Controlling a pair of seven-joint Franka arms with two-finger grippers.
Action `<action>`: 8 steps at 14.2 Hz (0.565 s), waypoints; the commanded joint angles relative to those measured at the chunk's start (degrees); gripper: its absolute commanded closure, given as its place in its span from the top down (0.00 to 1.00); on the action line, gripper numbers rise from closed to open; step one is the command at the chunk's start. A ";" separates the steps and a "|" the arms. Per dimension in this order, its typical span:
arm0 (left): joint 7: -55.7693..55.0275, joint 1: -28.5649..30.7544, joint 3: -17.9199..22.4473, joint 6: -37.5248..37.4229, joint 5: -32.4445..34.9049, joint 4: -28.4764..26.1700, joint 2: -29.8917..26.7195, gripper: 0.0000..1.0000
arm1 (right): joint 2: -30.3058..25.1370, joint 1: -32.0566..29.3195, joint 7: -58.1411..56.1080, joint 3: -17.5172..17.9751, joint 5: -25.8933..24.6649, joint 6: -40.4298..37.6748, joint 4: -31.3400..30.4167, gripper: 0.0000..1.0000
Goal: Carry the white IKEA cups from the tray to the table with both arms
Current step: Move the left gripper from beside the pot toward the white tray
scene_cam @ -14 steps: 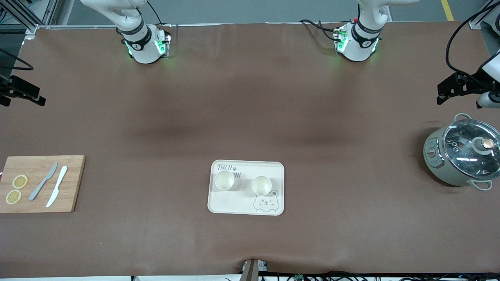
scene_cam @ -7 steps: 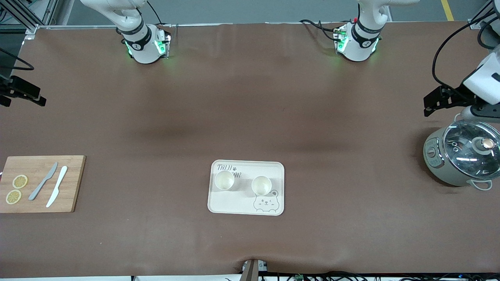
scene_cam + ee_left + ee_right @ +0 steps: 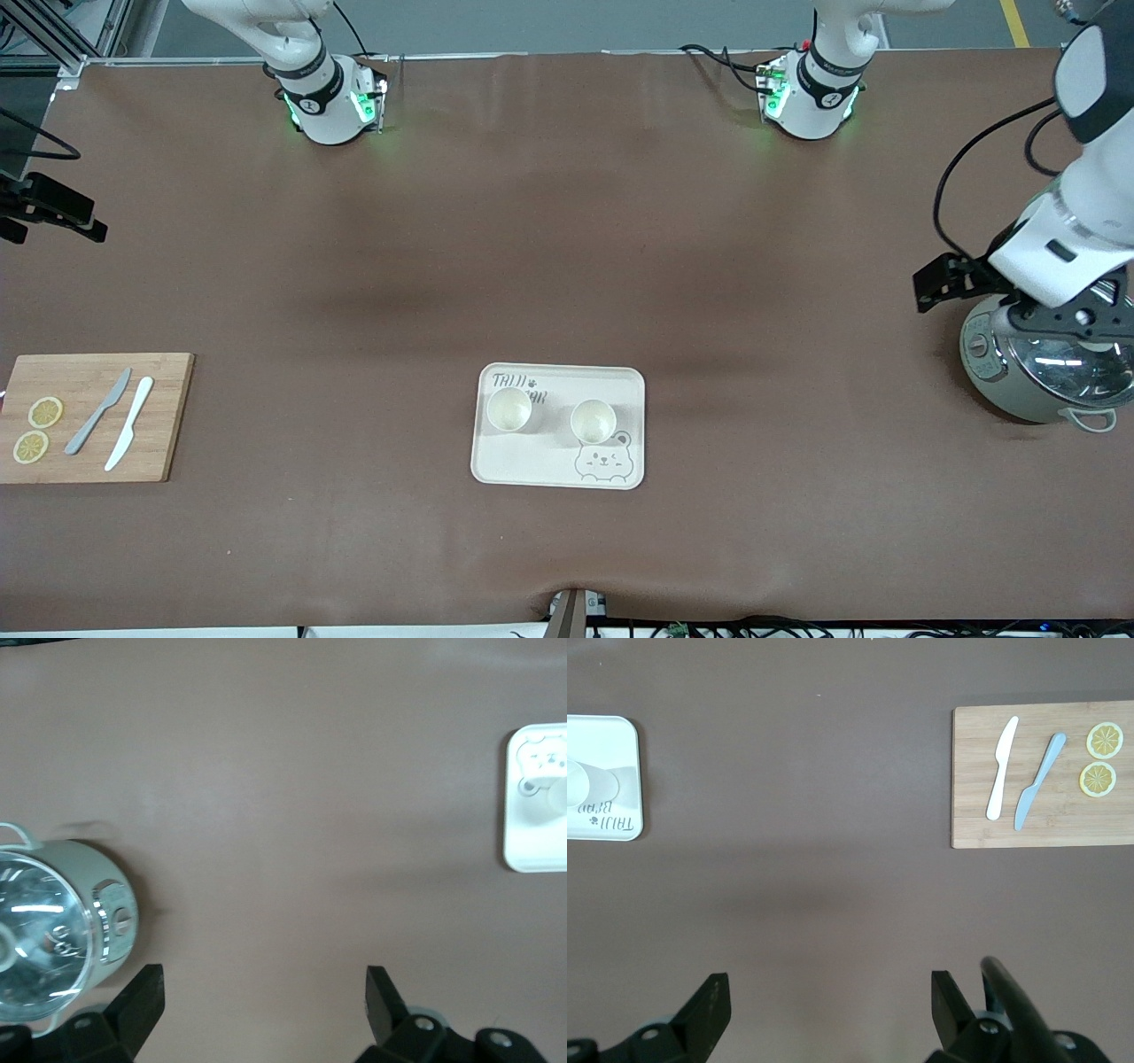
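Observation:
Two white IKEA cups stand upright on a cream bear-printed tray (image 3: pixel 496 465) in the middle of the table. One cup (image 3: pixel 508 409) is toward the right arm's end, the other cup (image 3: pixel 593 421) is beside the bear. The left arm (image 3: pixel 1094 177) hangs over the grey-green pot (image 3: pixel 1019 390) and hides part of its lid. My left gripper (image 3: pixel 263 992) is open and empty over bare table beside the pot, far from the tray (image 3: pixel 532 850). My right gripper (image 3: pixel 830 992) is open and empty over bare table, back from the tray (image 3: pixel 620 753) and the cutting board (image 3: pixel 1045 828).
A wooden cutting board (image 3: pixel 168 416) at the right arm's end carries two knives (image 3: pixel 115 421) and two lemon slices (image 3: pixel 37 430). The glass-lidded pot stands at the left arm's end. The two arm bases (image 3: pixel 328 106) stand along the table's back edge.
The left arm has swung in from the table's end to hang over the pot, closer to the tray. The right arm and both cups have stayed put.

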 commanded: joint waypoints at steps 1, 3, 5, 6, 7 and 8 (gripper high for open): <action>-3.72 -1.75 -0.06 1.29 -1.13 3.37 3.35 1.00 | -1.18 0.10 -0.58 0.31 -0.22 0.56 -1.08 1.00; -5.74 -2.46 -0.06 2.62 -2.53 3.20 4.49 1.00 | -1.18 0.10 -0.49 0.31 -0.22 0.56 -1.08 1.00; -6.10 -3.77 -0.06 5.15 -4.81 3.11 5.89 1.00 | -1.18 0.19 -0.32 0.31 -0.13 0.65 -1.08 1.00; -6.45 -4.13 -0.06 7.17 -5.35 2.67 6.25 1.00 | -1.09 0.28 -0.06 0.40 0.05 0.74 -1.08 1.00; -6.54 -4.31 -0.06 8.23 -5.53 2.50 7.04 1.00 | -1.09 0.54 0.21 0.40 0.13 1.00 -1.08 1.00; -6.98 -5.09 -0.06 9.29 -5.79 2.49 7.91 1.00 | -1.00 1.50 0.38 0.40 0.14 1.44 -1.08 1.00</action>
